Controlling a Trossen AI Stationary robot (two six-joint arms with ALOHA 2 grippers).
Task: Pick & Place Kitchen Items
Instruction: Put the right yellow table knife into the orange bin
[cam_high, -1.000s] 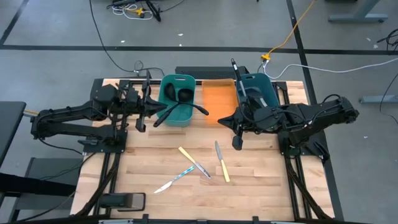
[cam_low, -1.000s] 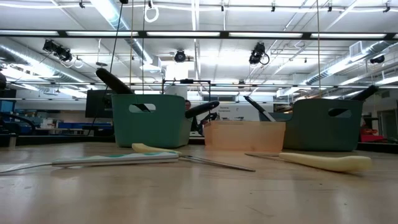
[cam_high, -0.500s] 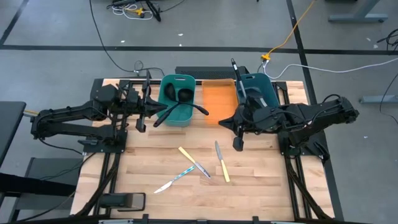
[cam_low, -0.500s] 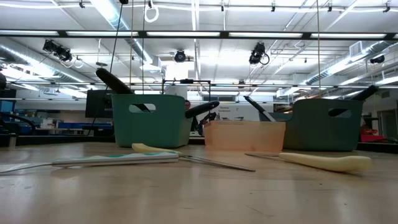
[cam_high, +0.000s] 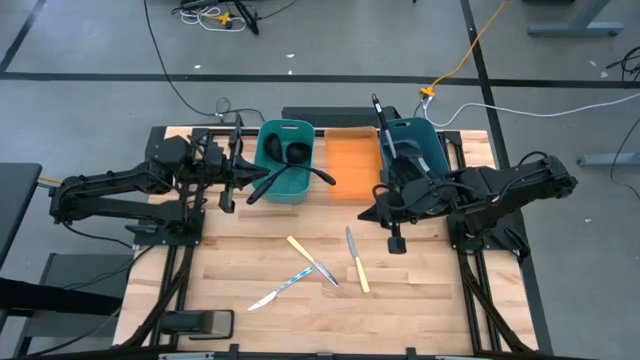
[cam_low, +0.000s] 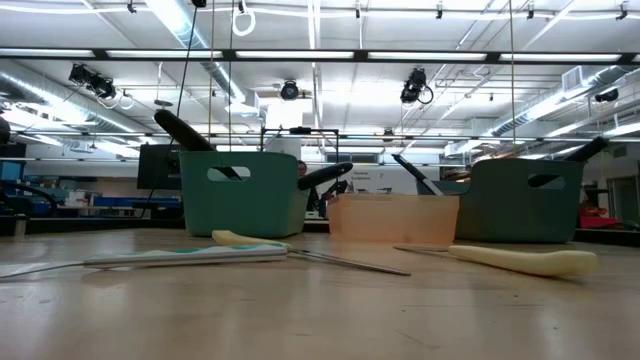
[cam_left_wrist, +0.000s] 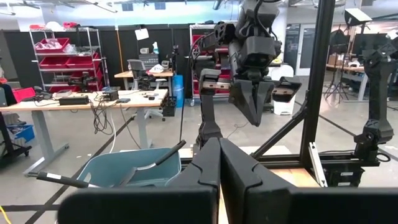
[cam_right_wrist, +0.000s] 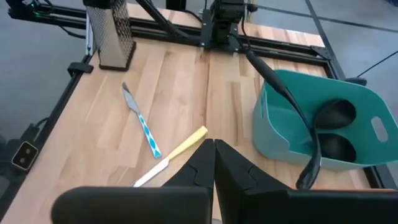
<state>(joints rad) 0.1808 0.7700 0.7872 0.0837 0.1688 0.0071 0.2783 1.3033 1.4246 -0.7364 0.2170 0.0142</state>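
right gripper (cam_high: 397, 243) just slid down-frame from the orange tray (cam_high: 352, 160) toward the 3 knives (cam_high: 355, 262), pinched closed and empty; probably lining up another pick

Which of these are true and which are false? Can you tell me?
1. Three knives lie loose on the wooden table. True: the blue-handled knife and two yellow-handled knives.
2. The right gripper holds a knife. False: it is shut and empty, above the table.
3. Black ladles sit in the left teal bin. True.
4. The orange tray is full of spoons. False: nothing shows in it.
5. The left gripper is wide open. False: it is shut.
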